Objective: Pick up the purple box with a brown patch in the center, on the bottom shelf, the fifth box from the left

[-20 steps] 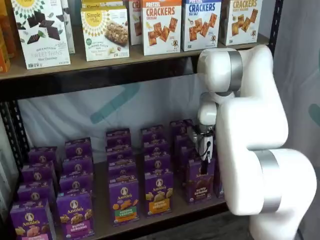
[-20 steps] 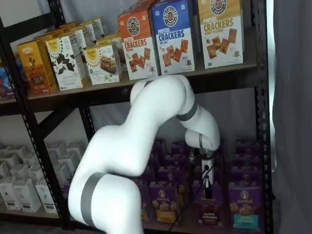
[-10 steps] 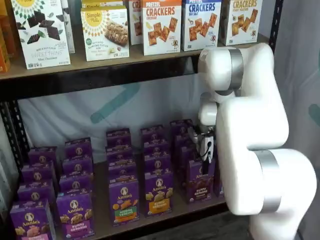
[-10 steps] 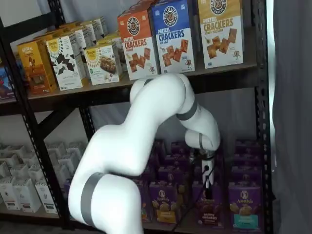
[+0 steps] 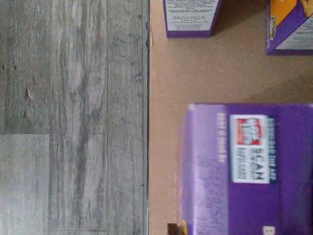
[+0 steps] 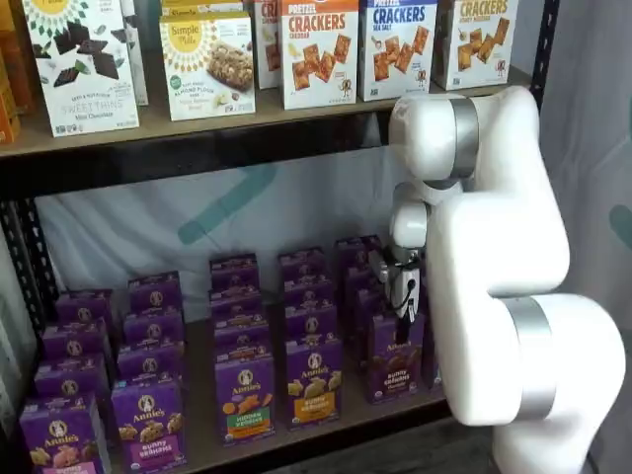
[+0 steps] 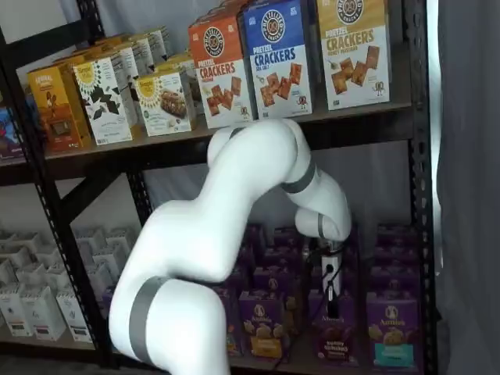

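The purple box (image 6: 395, 360) with the brown strip stands at the front of its row on the bottom shelf (image 6: 331, 420), in both shelf views (image 7: 336, 337). My gripper (image 6: 407, 314) comes down onto its top edge, black fingers closed on the box; it also shows in a shelf view (image 7: 331, 291). The box's base rests on the board. The wrist view shows the box's purple top (image 5: 244, 166) close up over the tan shelf board (image 5: 166, 73). The fingers are hidden there.
An orange-strip carton (image 6: 314, 380) and a green-strip carton (image 6: 245, 395) stand left of the box, a teal-strip carton (image 7: 391, 337) to its right. More purple cartons stand behind. The cracker shelf (image 6: 316, 49) hangs above. Grey plank floor (image 5: 73, 117) lies beyond the shelf edge.
The gripper and the purple box have not risen. The other cartons have not moved.
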Controlling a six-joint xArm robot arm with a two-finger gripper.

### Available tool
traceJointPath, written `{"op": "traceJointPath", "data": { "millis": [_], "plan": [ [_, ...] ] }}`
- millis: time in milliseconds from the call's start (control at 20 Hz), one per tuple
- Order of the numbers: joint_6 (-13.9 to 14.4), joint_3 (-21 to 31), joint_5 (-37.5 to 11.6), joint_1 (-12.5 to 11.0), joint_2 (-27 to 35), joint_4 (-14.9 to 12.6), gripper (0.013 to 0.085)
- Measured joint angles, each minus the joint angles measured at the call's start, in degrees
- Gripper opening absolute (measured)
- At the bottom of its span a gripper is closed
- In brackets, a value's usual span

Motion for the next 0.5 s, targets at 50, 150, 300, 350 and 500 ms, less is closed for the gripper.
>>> {"op": "traceJointPath", "data": {
  "millis": [50, 150, 300, 350, 500],
  "plan": [
    [0.0, -0.1, 0.1, 0.0, 0.0, 0.0, 0.037],
    [0.0, 0.0, 0.2, 0.0, 0.0, 0.0, 0.033],
    [0.0, 0.2, 0.0, -0.1, -0.1, 0.0, 0.029],
    [-0.1, 0.4, -0.1, -0.1, -0.2, 0.0, 0.025],
    [-0.1, 1.0, -0.5, -0.2, -0.6, -0.1, 0.025]
  ]
}}
